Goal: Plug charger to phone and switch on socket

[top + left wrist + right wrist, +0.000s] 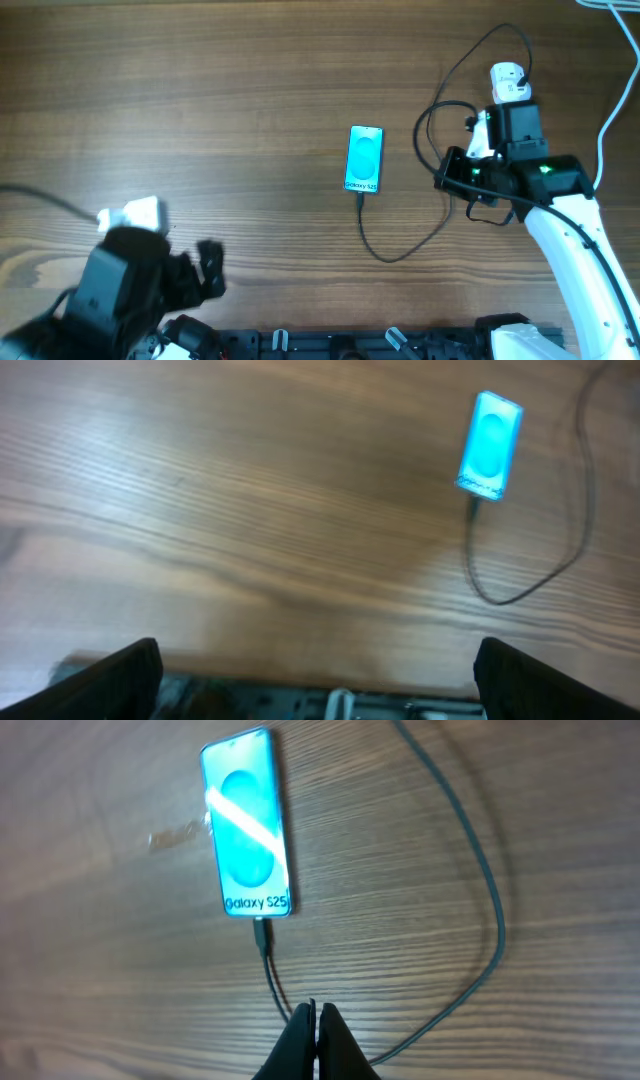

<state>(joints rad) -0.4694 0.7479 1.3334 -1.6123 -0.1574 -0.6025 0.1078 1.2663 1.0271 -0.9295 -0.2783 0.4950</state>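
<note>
**A:** Where does everything sit?

**B:** The phone lies face up mid-table with its screen lit. The cable has its plug in the phone's near end. The socket is far right, just beyond my right arm. I judge that only the switch is left to do.

**A:** And your grippers?

**B:** My right gripper has its 2 fingers pressed together on nothing, over the cable near the phone. I cannot tell whether they touch it. My left gripper is spread wide and empty, well apart from everything.

**A:** What could go wrong?

**B:** The cable runs under my right gripper. A careless swing could hook it and yank the plug out, or drag the phone. A slanted push on the switch could also slide the socket instead of clicking it.

**A:** Room to move?

**B:** There is plenty of bare table left of the phone. It is tight on the right around the cable, and I cannot make out the table's edge there. The near edge lies close behind my left gripper.
</note>
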